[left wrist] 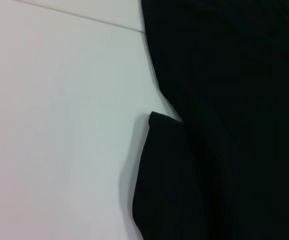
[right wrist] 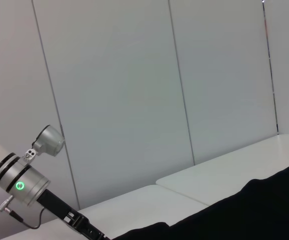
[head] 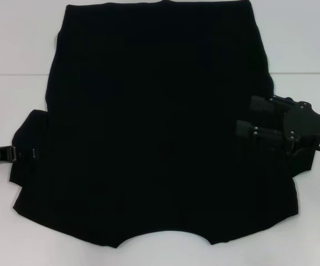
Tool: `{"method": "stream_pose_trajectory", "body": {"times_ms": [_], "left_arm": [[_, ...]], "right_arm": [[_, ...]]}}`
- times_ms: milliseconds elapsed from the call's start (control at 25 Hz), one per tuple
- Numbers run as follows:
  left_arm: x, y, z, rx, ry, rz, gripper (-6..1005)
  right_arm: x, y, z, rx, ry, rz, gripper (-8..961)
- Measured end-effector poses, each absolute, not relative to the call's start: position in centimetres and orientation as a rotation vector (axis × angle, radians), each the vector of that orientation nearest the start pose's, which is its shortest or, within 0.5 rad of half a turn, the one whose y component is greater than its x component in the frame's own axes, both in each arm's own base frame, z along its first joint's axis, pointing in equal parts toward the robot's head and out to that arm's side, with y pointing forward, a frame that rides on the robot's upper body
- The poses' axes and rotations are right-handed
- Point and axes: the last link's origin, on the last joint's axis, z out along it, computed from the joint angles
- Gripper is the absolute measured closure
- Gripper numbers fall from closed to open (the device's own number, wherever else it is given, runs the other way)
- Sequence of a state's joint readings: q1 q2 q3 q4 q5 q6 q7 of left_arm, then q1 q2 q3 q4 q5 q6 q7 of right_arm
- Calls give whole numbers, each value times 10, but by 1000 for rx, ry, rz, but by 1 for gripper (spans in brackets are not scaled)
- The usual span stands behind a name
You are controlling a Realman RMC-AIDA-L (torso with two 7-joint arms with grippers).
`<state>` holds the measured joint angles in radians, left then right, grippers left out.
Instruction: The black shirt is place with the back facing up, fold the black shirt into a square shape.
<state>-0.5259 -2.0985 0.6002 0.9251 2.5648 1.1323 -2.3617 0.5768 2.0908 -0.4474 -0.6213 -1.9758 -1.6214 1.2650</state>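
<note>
The large plain black soft-fabric short-sleeved shirt (head: 160,127) is spread flat on the white table (head: 16,44), collar edge nearest the robot and hem farthest away, so its long axis runs away from the robot. No lettering is visible on the upturned side.

The right gripper (head: 247,117) is seen over the shirt's right edge, at about sleeve height, with its two black fingers parted and pointing inward across the cloth; nothing is seen held between them. The left gripper (head: 17,153) is at the left sleeve, low at the table's edge; whether it is open or closed on fabric cannot be told.

Each sleeve lies just beside its own arm, so a fold inward across the long axis is judged likely.

The right sleeve is largely hidden beneath the right gripper, and the hem is just in view at the top of the head view.
</note>
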Motion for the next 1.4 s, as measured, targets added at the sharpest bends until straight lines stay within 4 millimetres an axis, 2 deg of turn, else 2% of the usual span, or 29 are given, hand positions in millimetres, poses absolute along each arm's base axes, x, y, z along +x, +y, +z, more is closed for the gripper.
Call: {"method": "stream_pose_trajectory", "body": {"times_ms": [960, 1400], "left_arm": [[-347, 360, 61, -1900, -1531, -118, 358], [-343, 361, 58, -1933, -1536, -112, 388]], "right_arm": [[252, 343, 22, -2549, 505, 925, 118], [251, 343, 22, -2549, 501, 924, 117]]}}
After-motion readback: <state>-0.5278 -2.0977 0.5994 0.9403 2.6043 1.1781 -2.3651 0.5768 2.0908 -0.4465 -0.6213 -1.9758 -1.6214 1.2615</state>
